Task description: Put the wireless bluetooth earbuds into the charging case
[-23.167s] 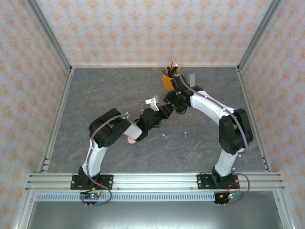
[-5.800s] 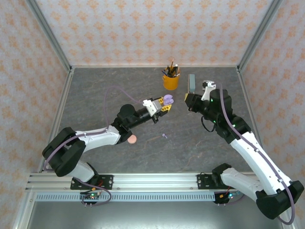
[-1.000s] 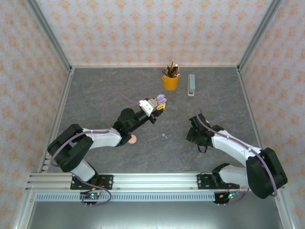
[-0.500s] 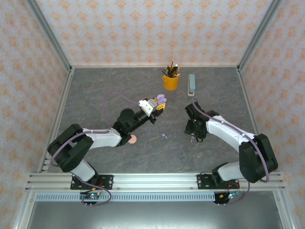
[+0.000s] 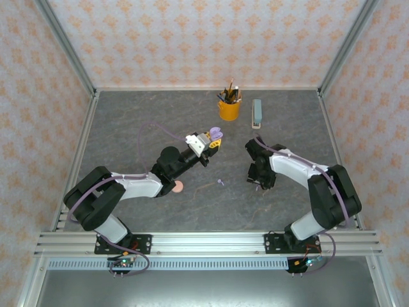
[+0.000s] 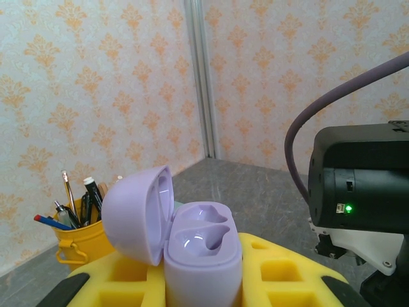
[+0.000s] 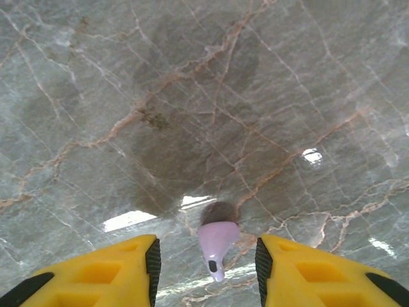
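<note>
**Step in hand: pick up the earbud.** The lilac earbud [image 7: 215, 242] lies on the surface [image 7: 192, 96] between the fingers of the right hand [image 7: 206, 254]. That hand stands half-wide, with a gap on each side of the earbud and nothing gripped.

1. Centre the fingers on the bulb, not on the thin stem.
2. Lower the hand until the pads flank the bulb.
3. Close gently. The part is tiny, smooth and rounded, and will probably squirt out under a skewed pinch.

The surface is glossy, grey and marble-veined, so expect little friction.

**Receiving part.** The left hand [image 5: 209, 143] is clamped on the lilac charging case [image 6: 203, 246] and holds it clear of the surface with the lid open. The case is a matte, pebble-like shell with two moulded pockets, and both look empty. On insertion, match the stem to the pocket.

A second lilac earbud [image 5: 221, 182] lies on the surface between the arms.
</note>
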You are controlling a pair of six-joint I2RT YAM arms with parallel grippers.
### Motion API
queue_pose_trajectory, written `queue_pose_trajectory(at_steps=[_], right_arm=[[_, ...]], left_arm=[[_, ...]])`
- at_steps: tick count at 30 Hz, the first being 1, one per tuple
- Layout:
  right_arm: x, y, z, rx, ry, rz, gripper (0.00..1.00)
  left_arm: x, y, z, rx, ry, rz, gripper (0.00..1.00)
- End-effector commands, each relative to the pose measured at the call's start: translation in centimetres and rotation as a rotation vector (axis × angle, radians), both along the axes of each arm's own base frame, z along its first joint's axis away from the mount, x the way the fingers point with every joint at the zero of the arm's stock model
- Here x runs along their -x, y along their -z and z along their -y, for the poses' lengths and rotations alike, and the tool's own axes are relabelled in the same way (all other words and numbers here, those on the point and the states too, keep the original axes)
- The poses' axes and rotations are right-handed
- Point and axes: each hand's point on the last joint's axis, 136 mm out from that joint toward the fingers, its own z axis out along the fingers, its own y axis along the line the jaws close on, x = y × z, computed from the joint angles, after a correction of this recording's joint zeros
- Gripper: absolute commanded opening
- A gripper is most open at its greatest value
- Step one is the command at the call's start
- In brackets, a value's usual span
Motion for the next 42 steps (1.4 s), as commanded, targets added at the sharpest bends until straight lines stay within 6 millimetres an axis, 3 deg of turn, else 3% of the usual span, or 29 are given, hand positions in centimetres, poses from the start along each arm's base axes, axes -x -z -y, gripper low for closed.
queue_pose_trajectory(at_steps=[1,18,42], right_arm=[[-0.1,-0.2,0.1,0.012,0.007,-0.02,0.44],[0.0,0.9,0.6,0.034,-0.005,-0.055,0.39],[0.6,1.9,0.9,0.005,-0.019,-0.077,0.25]], left_arm=[[0.1,-0.9,-0.6,0.031,-0.02,0.044,0.0],[-0.1,-0.8,-0.8,0.038,-0.022,0.042,0.0],[-0.1,-1.3,-0.8,0.045,-0.018,0.043,0.0]])
